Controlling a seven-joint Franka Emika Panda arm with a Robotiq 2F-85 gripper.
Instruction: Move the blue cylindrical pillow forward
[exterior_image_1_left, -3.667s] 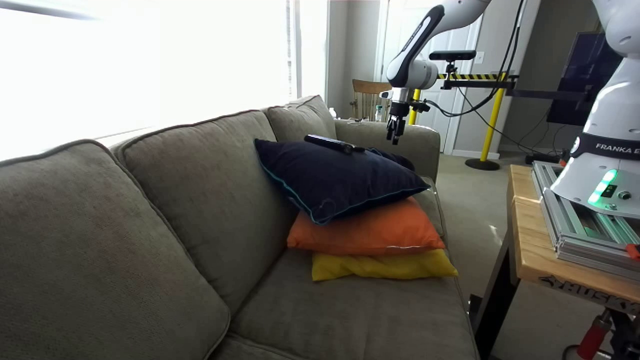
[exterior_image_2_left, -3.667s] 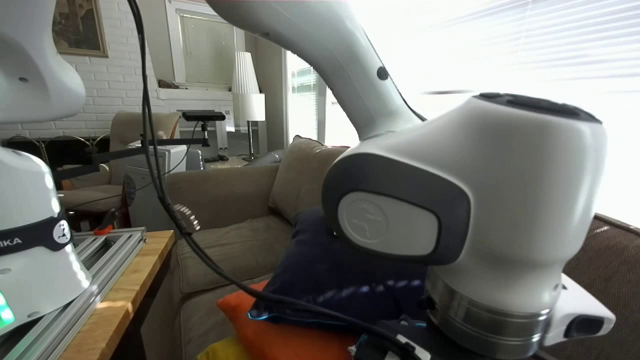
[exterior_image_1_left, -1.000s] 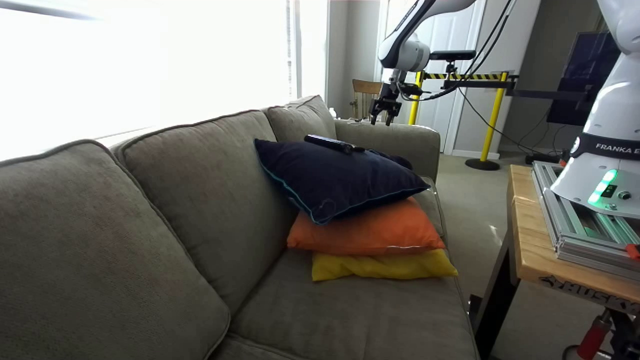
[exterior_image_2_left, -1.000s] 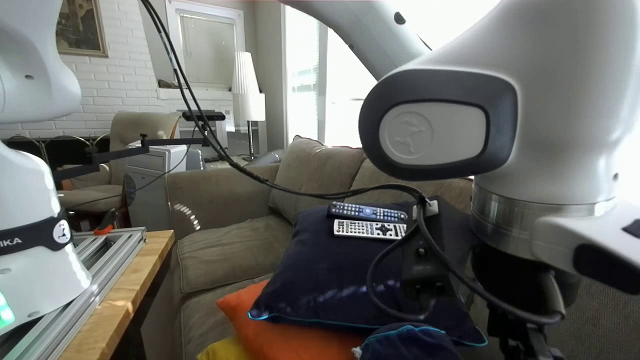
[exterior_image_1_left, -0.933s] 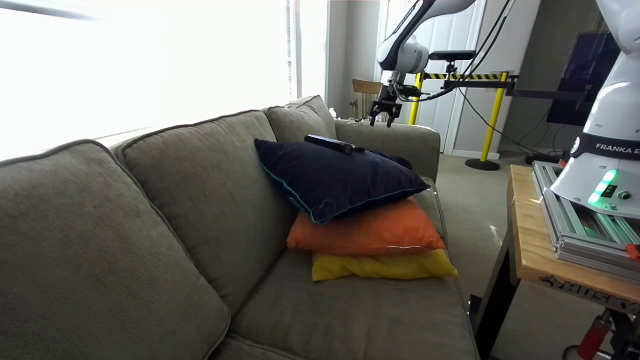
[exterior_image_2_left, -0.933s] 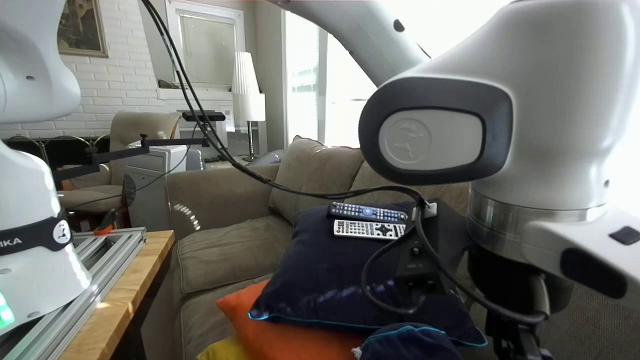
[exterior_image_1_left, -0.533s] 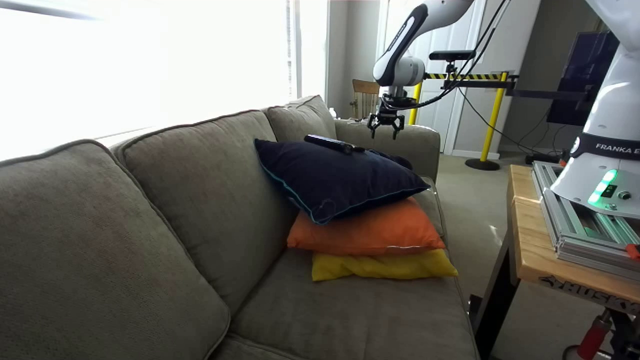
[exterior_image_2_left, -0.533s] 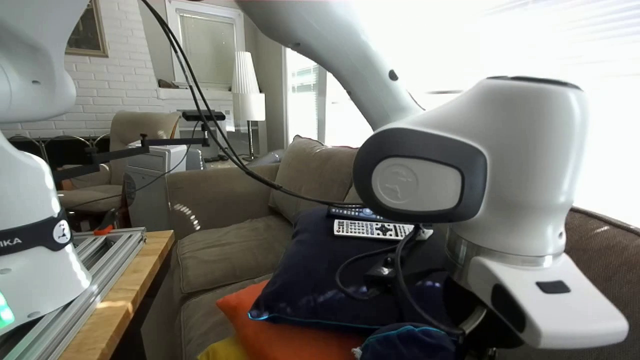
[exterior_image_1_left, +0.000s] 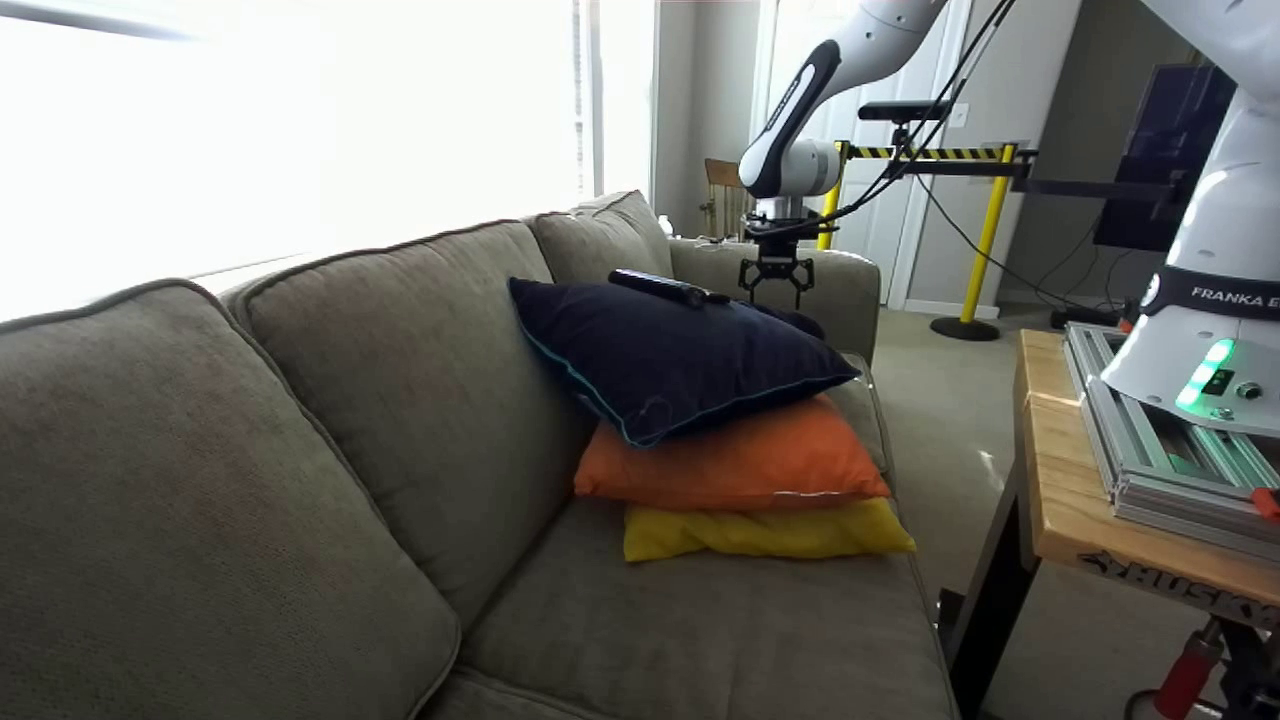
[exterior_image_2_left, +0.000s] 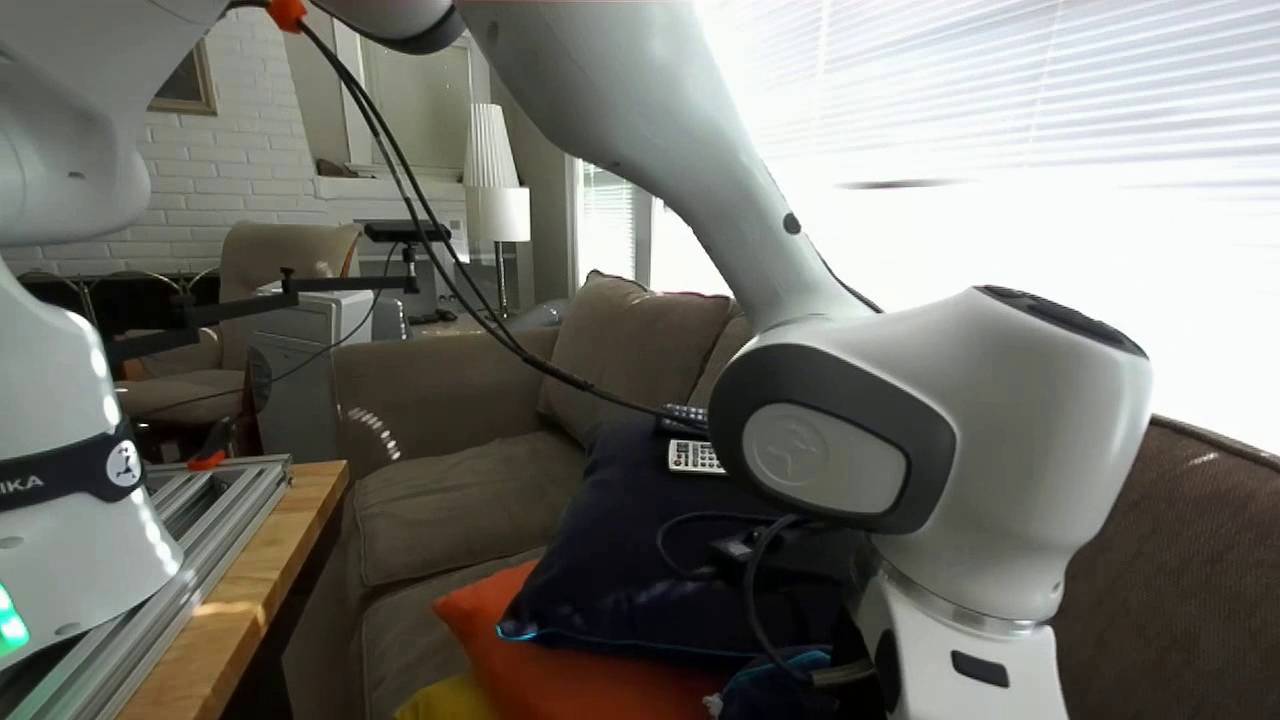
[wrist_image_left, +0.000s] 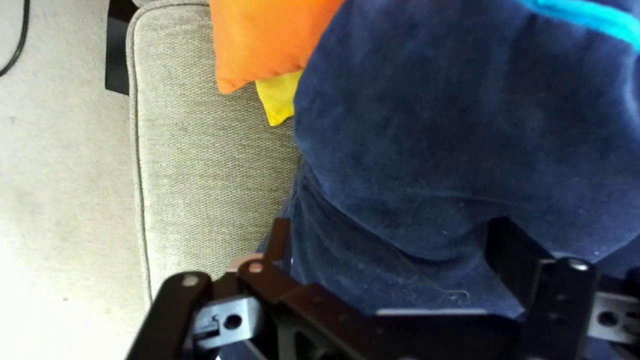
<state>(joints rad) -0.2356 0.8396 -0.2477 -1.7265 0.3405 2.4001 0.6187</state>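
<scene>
**Glaring window, dim sofa**

Your light pours from a window (exterior_image_1_left: 300, 140) burned mostly to white in both exterior views; in an exterior view its blinds (exterior_image_2_left: 1000, 100) show slats higher up, then wash out below; beside that glare the sofa (exterior_image_1_left: 230, 450) lies dim, and the navy cushion (exterior_image_1_left: 690, 365) sinks close to black; small flecks of light (exterior_image_2_left: 372, 432) dot the sofa's arm (exterior_image_2_left: 450, 385), and a warm patch brightens the wooden tabletop (exterior_image_2_left: 225, 610); in your wrist view the carpet (wrist_image_left: 55, 225) pales to white toward the lower left, the orange cushion (wrist_image_left: 270, 40) glows brightly, and the gripper (wrist_image_left: 390, 232) looks dark and slightly soft up close.
</scene>
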